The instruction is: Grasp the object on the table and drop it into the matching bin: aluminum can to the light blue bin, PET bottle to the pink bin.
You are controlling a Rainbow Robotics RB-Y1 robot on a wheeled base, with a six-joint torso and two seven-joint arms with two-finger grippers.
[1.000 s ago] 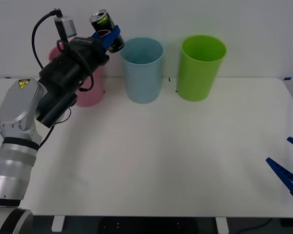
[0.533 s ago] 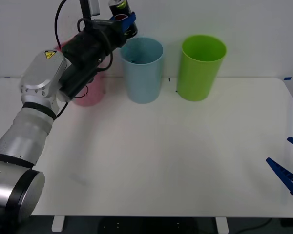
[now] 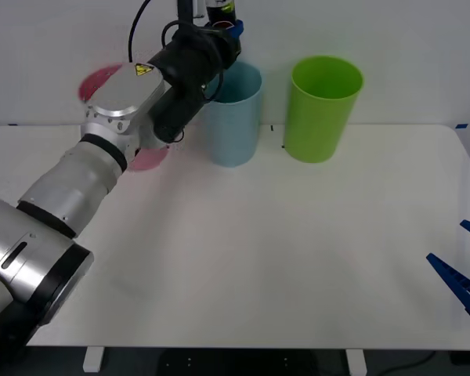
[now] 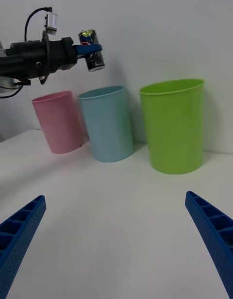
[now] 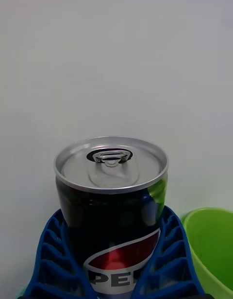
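Observation:
The aluminum can [image 3: 222, 9], dark with a silver top, is held upright in the air with my left gripper [image 3: 228, 27] shut on it. It hangs above the left part of the light blue bin's [image 3: 232, 117] rim. From the right wrist view the can [image 4: 92, 57] sits high over the left part of the light blue bin [image 4: 108, 125]. In the left wrist view the blue fingers [image 5: 47, 253] hug the can [image 5: 111, 202]. My left arm partly covers the pink bin [image 3: 102, 78]. My right gripper [image 3: 446, 241] waits open at the table's right front edge.
A green bin [image 3: 323, 110] stands to the right of the light blue one, at the back of the white table [image 3: 266, 258]. A white wall rises close behind the bins. The green bin's rim [image 5: 213, 240] also lies below and beside the can.
My left arm has swung right with the can, from over the pink bin to above the light blue bin. The right arm has not moved.

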